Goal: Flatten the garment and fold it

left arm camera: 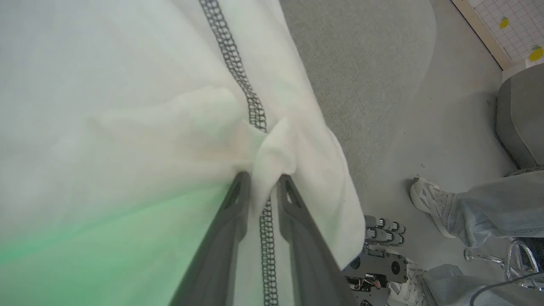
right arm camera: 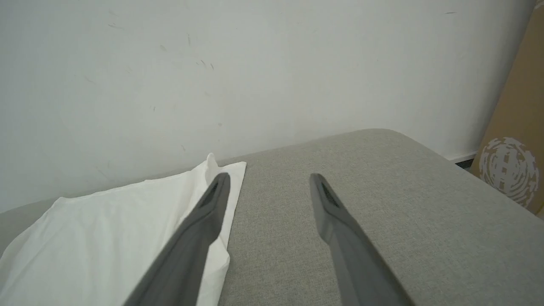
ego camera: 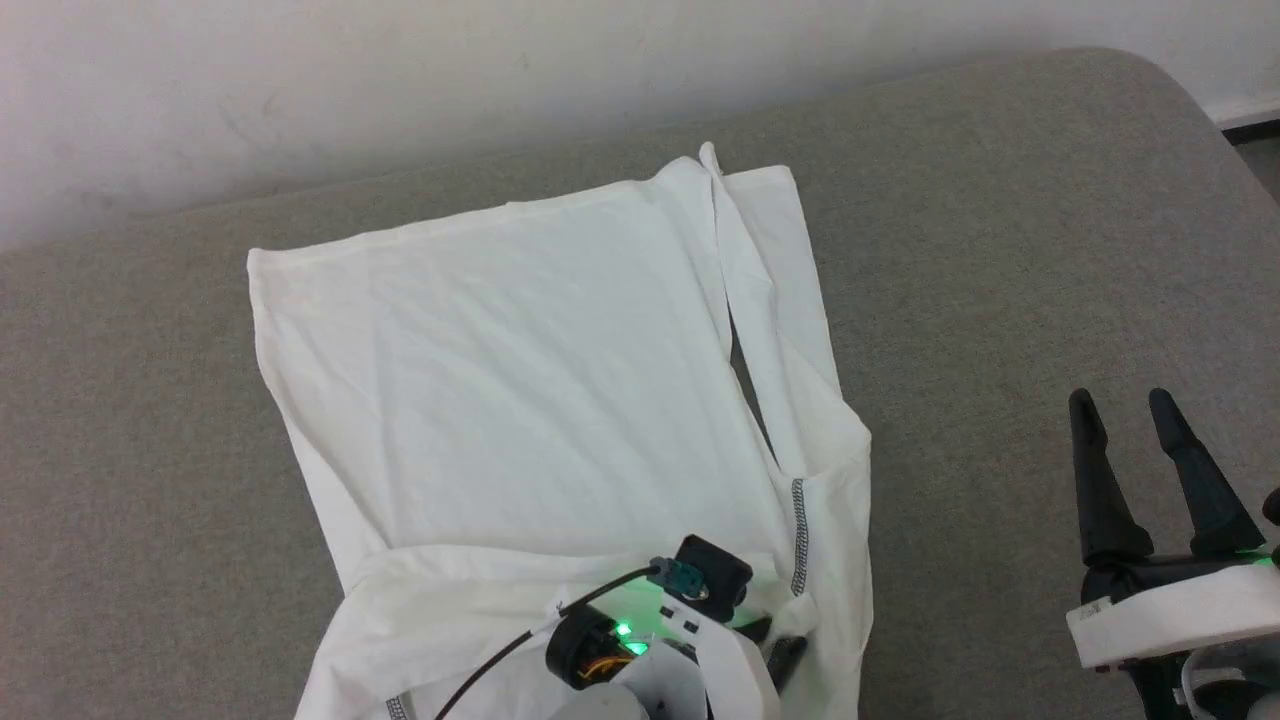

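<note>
- The garment lies spread on the grey tabletop, its far edge near the pale wall and its near end at the robot's side of the tabletop.
- It is white and thin. The broad middle panel lies mostly flat, with only faint wrinkles.
- Along the right side a long strip of cloth lies apart from the main panel, with a narrow dark gap between the two. At the far end the strip meets the panel in a small raised peak.
- A low fold crosses the near part from left to right, and the cloth below it is looser and more rumpled.
- A dark grey zigzag seam runs near the right near corner, and a short stretch of the same stitching shows at the near left edge.
- The left tool is clenched on a bunched tuck of the garment right beside the seam. The cloth bulges out between the fingertips, and a green glow tints it nearby.
- The right tool is released, its fingers wide apart, over bare tabletop to the right of the garment and not touching it.
- In the right wrist view the garment shows behind that tool's left finger.
- Beyond the tabletop's edge, a person's pale shoe stands on the floor.
</note>
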{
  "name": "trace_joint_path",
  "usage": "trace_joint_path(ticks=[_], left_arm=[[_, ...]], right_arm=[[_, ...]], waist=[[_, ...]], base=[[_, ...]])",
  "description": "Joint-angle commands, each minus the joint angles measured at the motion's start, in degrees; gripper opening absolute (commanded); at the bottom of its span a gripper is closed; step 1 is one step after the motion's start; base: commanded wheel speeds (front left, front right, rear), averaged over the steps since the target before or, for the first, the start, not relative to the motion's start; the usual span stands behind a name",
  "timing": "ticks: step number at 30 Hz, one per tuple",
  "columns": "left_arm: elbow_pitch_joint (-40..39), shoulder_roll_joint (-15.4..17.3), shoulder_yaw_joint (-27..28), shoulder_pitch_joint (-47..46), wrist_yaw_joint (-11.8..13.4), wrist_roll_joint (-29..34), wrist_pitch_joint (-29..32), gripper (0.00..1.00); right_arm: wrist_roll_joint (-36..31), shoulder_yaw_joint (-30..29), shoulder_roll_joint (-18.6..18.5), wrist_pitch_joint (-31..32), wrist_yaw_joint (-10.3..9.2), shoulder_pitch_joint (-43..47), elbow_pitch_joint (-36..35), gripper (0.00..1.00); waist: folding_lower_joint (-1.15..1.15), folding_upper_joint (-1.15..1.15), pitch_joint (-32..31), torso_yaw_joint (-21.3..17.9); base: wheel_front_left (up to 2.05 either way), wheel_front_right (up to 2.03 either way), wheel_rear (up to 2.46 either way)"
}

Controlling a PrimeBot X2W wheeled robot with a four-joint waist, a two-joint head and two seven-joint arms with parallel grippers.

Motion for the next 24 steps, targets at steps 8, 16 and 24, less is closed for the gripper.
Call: trace_joint_path(ticks=[8,16,24], left_arm=[[-8.67,0.09,0.47,1.58,-1.96,-0.09,-10.26,1.00],[-18.19,5.47,10.63,3.98,3.67,0.94,-22.81,1.00],[-17.05,9.83,23.07,7.95,9.27,-1.01,-31.24,1.00]], right_arm=[[-1.79,1.66,0.16,1.45,-0.04,1.59,-0.17,1.00],[-3.59,3.27,0.16,3.52,-0.04,2.85,-1.25,1.00],[-4.88,4.49,0.16,4.61,-0.04,3.70,-0.99,1.00]], waist=[[-0.01,0.00,-3.54,4.61],[-0.01,0.00,-6.33,8.12],[-0.01,0.00,-7.85,10.10]], base=[[0.00,0.00,0.00],[0.00,0.00,0.00],[0.00,0.00,0.00]])
